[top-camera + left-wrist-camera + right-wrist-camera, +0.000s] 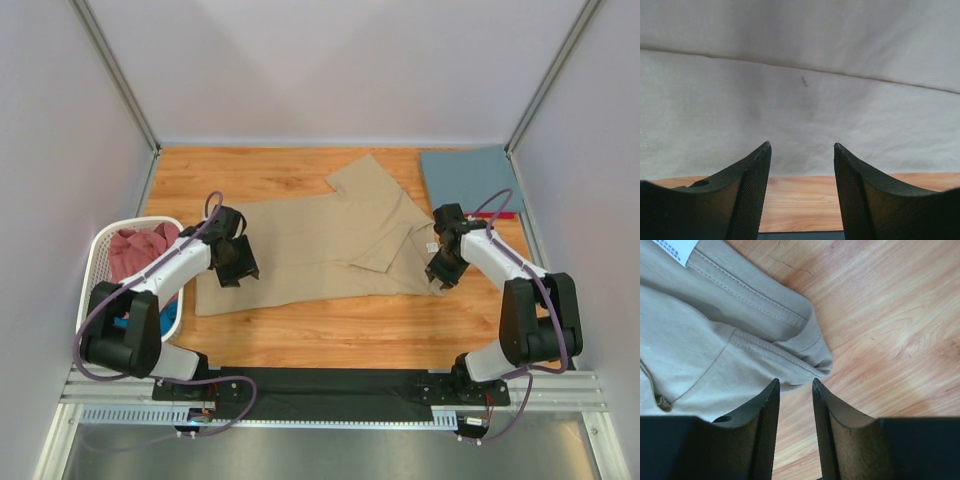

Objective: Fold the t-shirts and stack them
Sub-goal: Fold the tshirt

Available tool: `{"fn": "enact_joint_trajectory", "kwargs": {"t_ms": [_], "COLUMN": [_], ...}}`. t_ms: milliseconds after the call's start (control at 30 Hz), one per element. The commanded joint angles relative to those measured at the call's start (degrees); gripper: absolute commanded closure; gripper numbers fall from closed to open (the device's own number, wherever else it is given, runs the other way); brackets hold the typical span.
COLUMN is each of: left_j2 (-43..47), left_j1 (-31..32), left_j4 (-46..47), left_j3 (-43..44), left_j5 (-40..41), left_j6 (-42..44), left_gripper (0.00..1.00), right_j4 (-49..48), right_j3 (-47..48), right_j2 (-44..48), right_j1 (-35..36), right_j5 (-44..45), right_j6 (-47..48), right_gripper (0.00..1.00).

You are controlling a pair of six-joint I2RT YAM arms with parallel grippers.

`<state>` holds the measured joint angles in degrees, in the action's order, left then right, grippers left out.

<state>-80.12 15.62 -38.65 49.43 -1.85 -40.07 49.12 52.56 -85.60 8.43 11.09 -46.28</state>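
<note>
Top view: even, diffuse overhead light, moderately bright. Shadows on the table [330, 335] are soft and faint. No glare.
Left wrist view: dimmer, with a greyish cast over the tan t-shirt [800, 115]; focus slightly soft.
Right wrist view: warmer, stitching sharp. The bottom foreground is dark and underexposed.

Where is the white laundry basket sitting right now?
In the top view, the white laundry basket sits at the left edge of the table, left of the spread tan t-shirt, with a pink shirt heaped inside.
</note>
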Motion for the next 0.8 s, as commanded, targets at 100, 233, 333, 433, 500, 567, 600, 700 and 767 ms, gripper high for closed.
{"fn": "enact_joint_trajectory", "kwargs": {"t_ms": [100,233,333,433,500,567,600,700,767], "left_j2": [-3.5,-5.8,-6.9,-7.4,-7.9,-8.2,-8.4,-8.3,-7.6], "left_j1": [0.0,0.0,0.0,0.0,0.0,0.0,0.0,0.0,0.1], "left_j4": [3.1,3.2,3.3,3.7,3.5,3.0,2.8,2.4,2.6], "left_j3": [-2.8,-2.8,-3.2,-3.6,-3.3,-3.0,-2.8,-2.8,-3.5], "left_j5": [1.8,3.9,4.8,5.6,6.2,7.4,7.6,7.9,7.2], "left_j6": [-2.4,-1.8,-1.6,-1.9,-1.9,-1.9,-1.8,-1.5,-1.7], "left_gripper": [0.40,0.40,0.40,0.40,0.40,0.40,0.40,0.40,0.40], "right_j4": [-1.3,-6.6,-8.2,-8.4,-8.7,-8.3,-8.5,-9.9,-9.2], "right_j3": [-0.9,-3.6,-4.0,-4.7,-5.1,-5.8,-6.4,-9.2,-9.9], "right_j2": [-0.7,-0.1,-1.1,-2.6,-4.2,-4.8,-4.5,-1.7,0.2], "right_j1": [-1.2,-4.9,-5.6,-7.0,-7.9,-10.7,-11.4,-14.7,-15.2], "right_j5": [3.9,4.4,4.6,4.3,2.5,2.5,2.4,0.6,0.6], "right_j6": [2.1,5.0,6.7,5.9,5.7,5.2,5.1,4.9,5.0], "right_gripper": [0.66,0.67,0.70,0.72,0.75,0.77,0.77,0.78,0.78]}}
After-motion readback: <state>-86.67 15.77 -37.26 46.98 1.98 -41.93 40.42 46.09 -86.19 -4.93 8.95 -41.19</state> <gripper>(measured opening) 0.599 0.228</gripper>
